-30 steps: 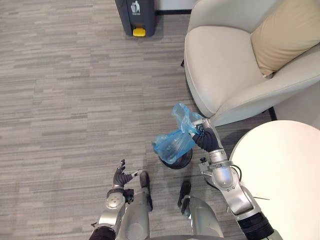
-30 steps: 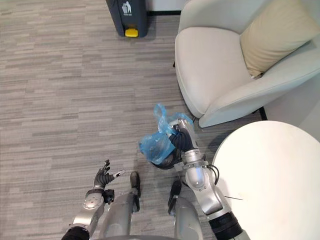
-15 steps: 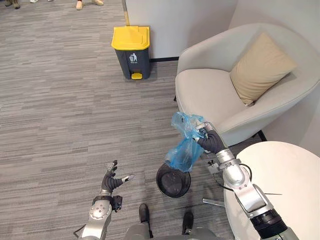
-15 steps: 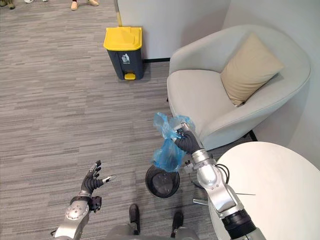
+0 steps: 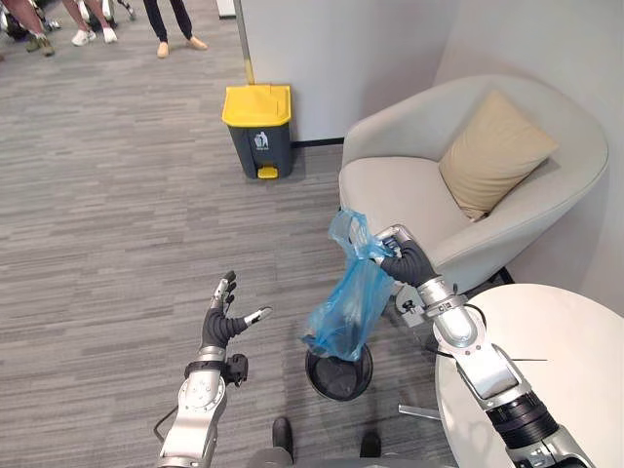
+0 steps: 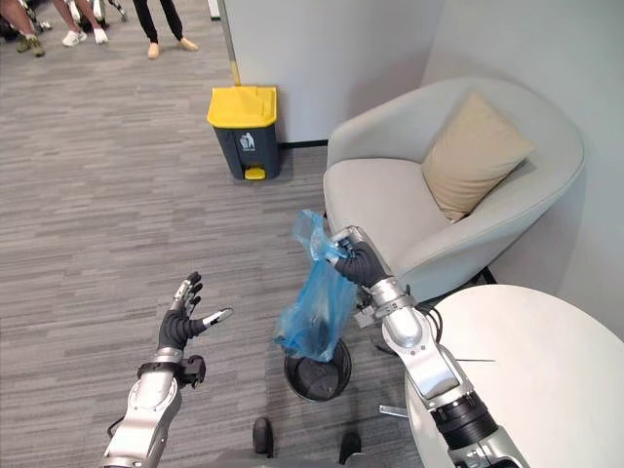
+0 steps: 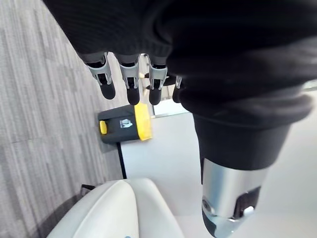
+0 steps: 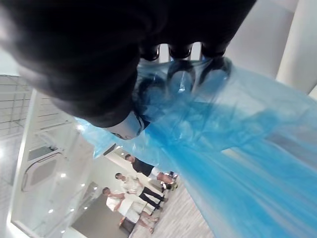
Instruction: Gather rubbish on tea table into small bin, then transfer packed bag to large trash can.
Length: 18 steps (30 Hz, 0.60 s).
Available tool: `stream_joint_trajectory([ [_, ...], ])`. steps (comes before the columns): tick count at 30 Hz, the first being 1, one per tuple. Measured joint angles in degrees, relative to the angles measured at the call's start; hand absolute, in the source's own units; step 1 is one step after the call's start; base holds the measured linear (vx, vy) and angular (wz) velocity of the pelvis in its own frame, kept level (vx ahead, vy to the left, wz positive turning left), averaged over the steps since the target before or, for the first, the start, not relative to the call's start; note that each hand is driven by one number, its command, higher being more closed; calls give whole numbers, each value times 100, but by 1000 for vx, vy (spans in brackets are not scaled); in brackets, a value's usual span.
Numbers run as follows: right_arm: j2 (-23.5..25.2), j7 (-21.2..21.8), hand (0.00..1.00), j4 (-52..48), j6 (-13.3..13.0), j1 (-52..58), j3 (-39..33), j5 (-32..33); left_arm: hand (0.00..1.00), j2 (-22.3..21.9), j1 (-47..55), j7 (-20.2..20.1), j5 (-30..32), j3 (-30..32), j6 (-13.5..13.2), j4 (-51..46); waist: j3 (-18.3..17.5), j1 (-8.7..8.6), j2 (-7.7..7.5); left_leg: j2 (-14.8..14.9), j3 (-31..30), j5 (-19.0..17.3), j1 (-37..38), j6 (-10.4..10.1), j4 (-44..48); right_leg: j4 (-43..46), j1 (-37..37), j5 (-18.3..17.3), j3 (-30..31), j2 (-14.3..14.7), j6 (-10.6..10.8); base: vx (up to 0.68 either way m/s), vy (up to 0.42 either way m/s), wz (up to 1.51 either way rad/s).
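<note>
Now my right hand (image 5: pixel 406 263) is clenched around the gathered neck of the blue bag (image 5: pixel 351 304), so it hangs just over the small bin (image 5: pixel 340 376). My left hand (image 5: pixel 219 328) is spread and empty. The yellow-lidded trash can (image 5: pixel 259 132) stands well ahead.

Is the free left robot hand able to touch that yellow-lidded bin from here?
Probably not: the left robot hand hovers open, and the yellow-lidded bin stands far off across the floor.
</note>
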Motion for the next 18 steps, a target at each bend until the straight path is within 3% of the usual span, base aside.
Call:
stream_joint_trajectory([
  [18, 669, 158, 100, 358, 51, -1140, 932, 1059, 0, 6, -913, 36, 93, -1433, -50, -854, -58, 3, 37, -10, 87, 2, 197, -6, -12, -106, 132, 95, 157, 9, 16, -6, 8, -3],
])
